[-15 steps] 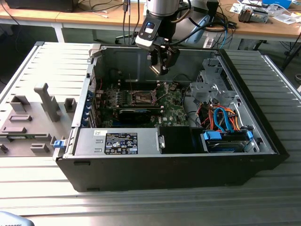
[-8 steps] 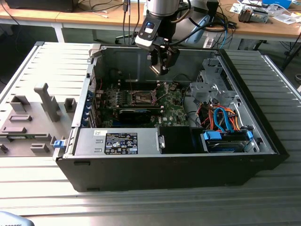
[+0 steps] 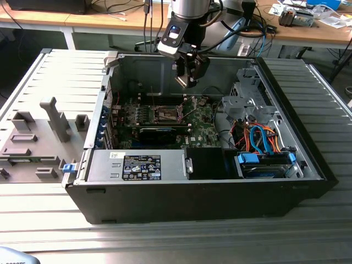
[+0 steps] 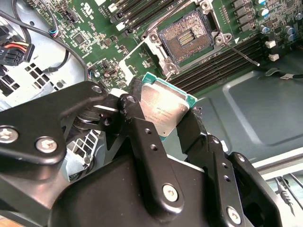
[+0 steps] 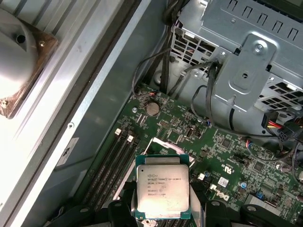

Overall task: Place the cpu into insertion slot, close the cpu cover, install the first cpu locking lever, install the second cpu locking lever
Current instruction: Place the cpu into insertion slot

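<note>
Going across the exterior view: a grey fixture tray [image 3: 33, 140] sat out at the 9 o'clock end of the ribbed surface [image 3: 165, 242], well apart from the action. Next was the open PC case [image 3: 143, 71], with the green motherboard [image 3: 203, 129] flat on its floor.

The insertion slot [image 3: 166, 114] was bare near the board's middle, and the hand [image 3: 188, 81] hung above it. From the hand the slot lay at roughly 7 o'clock, near but clearly apart. I'd say it wasn't lined up yet.

The hand was clamped on the cpu [image 5: 162, 191], pinching two opposite edges, with the metal top facing the wrist cameras. The arm reached in from 12 o'clock with the wrist pointing down at the board.

In the second wrist view the cpu cover [image 4: 137, 49] was flipped open just beside the slot. A thin locking lever [image 4: 242, 53] stuck out loose on the far side.

Over at 3 o'clock were the drive cage [image 3: 250, 96] and a tangle of orange and blue cables [image 3: 258, 137], nowhere near the hand.
</note>
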You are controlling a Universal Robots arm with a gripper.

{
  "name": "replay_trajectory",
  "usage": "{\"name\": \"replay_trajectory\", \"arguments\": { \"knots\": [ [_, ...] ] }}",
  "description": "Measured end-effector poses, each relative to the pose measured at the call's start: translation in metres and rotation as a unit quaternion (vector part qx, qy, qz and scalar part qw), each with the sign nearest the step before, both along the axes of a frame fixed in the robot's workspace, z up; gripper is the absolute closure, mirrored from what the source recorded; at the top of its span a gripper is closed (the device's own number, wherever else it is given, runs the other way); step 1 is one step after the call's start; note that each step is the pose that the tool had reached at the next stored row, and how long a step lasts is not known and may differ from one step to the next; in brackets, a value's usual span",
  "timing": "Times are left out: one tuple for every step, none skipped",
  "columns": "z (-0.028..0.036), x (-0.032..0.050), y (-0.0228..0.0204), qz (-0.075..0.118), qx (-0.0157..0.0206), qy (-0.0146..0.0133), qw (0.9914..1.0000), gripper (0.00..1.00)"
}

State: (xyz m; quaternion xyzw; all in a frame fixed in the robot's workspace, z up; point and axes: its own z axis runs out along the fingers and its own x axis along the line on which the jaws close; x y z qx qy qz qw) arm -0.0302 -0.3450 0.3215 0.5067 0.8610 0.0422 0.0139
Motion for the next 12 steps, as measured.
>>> {"name": "replay_trajectory", "arguments": {
  "knots": [
    [0.0000, 0.0000, 0.0000, -0.001, 0.0000, 0.0000, 1.00000, 0.46],
    [0.0000, 0.0000, 0.0000, -0.001, 0.0000, 0.0000, 1.00000, 0.46],
    [0.0000, 0.0000, 0.0000, -0.002, 0.0000, 0.0000, 1.00000, 0.46],
    [0.0000, 0.0000, 0.0000, -0.002, 0.0000, 0.0000, 1.00000, 0.46],
    [0.0000, 0.0000, 0.0000, -0.003, 0.0000, 0.0000, 1.00000, 0.46],
    [0.0000, 0.0000, 0.0000, -0.003, 0.0000, 0.0000, 0.99999, 0.46],
    [0.0000, 0.0000, 0.0000, -0.004, 0.0000, 0.0000, 0.99999, 0.46],
    [-0.0001, 0.0000, 0.0000, -0.004, 0.0000, 0.0000, 0.99999, 0.46],
    [-0.0001, 0.0000, 0.0000, -0.005, 0.0000, 0.0000, 0.99999, 0.46],
    [-0.0001, 0.0000, 0.0000, -0.006, 0.0000, 0.0000, 0.99998, 0.46],
    [-0.0001, 0.0000, 0.0000, -0.006, 0.0000, 0.0000, 0.99998, 0.46],
    [-0.0001, 0.0000, 0.0000, -0.007, 0.0000, 0.0000, 0.99998, 0.46]
  ]
}}
